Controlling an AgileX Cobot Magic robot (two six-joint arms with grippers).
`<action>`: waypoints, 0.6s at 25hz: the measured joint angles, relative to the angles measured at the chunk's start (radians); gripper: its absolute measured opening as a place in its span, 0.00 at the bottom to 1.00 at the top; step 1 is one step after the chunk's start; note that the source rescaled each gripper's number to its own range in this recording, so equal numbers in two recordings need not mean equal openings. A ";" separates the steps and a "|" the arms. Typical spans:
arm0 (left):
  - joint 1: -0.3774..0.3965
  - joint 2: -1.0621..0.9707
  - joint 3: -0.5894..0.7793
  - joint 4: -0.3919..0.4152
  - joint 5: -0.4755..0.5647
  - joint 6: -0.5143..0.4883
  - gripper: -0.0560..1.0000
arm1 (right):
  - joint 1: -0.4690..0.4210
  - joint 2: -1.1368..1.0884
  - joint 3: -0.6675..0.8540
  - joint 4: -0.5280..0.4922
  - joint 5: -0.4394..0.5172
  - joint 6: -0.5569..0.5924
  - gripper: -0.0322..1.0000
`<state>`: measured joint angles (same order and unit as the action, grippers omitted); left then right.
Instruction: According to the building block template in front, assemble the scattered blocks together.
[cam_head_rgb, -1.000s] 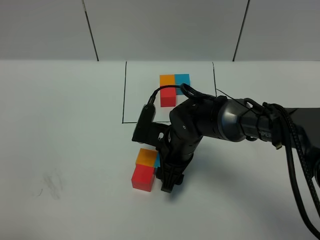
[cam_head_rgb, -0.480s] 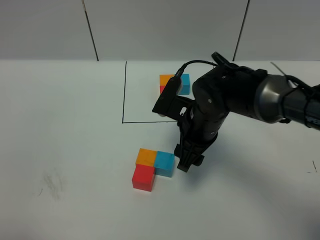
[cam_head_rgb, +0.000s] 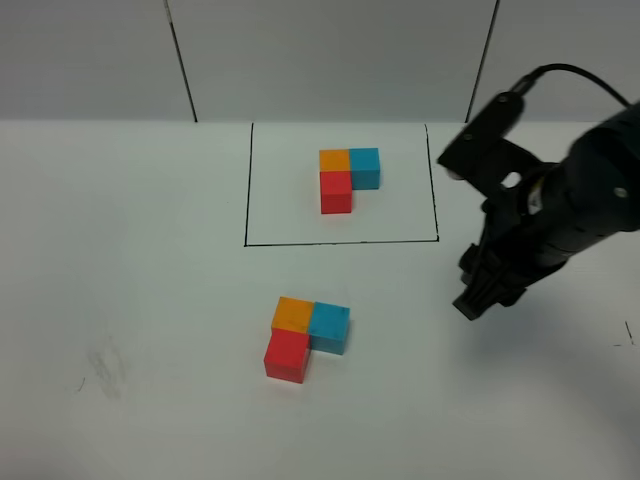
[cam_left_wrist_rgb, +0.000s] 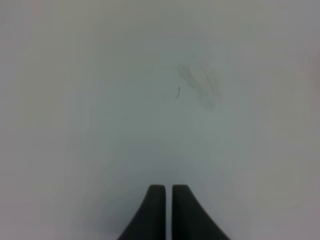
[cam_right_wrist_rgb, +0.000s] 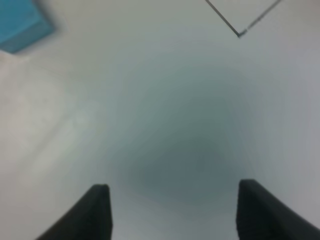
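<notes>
The right gripper (cam_head_rgb: 478, 302) has pulled away to the right, jaws spread and empty. Well to its left, the scattered blocks (cam_head_rgb: 305, 333) now sit joined in an L. The building block template (cam_head_rgb: 347, 176) lies beyond, inside its black outline. The left gripper (cam_left_wrist_rgb: 167, 200) is pressed together.

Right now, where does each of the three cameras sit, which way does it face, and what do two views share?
Exterior high: mounted high, looking down at the table, template, assembled blocks; right arm shows.
Left wrist: on the left arm, facing bare table; left gripper jaws together.
Right wrist: on the right arm, facing down; right gripper jaws apart.
Shared: blue block and the frame's corner appear in right wrist and exterior views.
</notes>
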<state>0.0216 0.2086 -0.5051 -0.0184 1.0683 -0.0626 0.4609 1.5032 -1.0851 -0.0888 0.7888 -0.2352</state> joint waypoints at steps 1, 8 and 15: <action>0.000 0.000 0.000 0.000 0.000 0.000 0.06 | -0.019 -0.049 0.034 0.000 -0.002 0.006 0.72; 0.000 0.000 0.000 0.000 0.000 -0.001 0.06 | -0.155 -0.396 0.243 0.000 -0.001 0.055 0.52; 0.000 0.000 0.000 0.000 0.000 -0.001 0.06 | -0.311 -0.782 0.375 0.000 0.050 0.107 0.10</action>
<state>0.0216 0.2086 -0.5051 -0.0184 1.0683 -0.0637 0.1497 0.7207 -0.7100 -0.0889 0.8384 -0.1285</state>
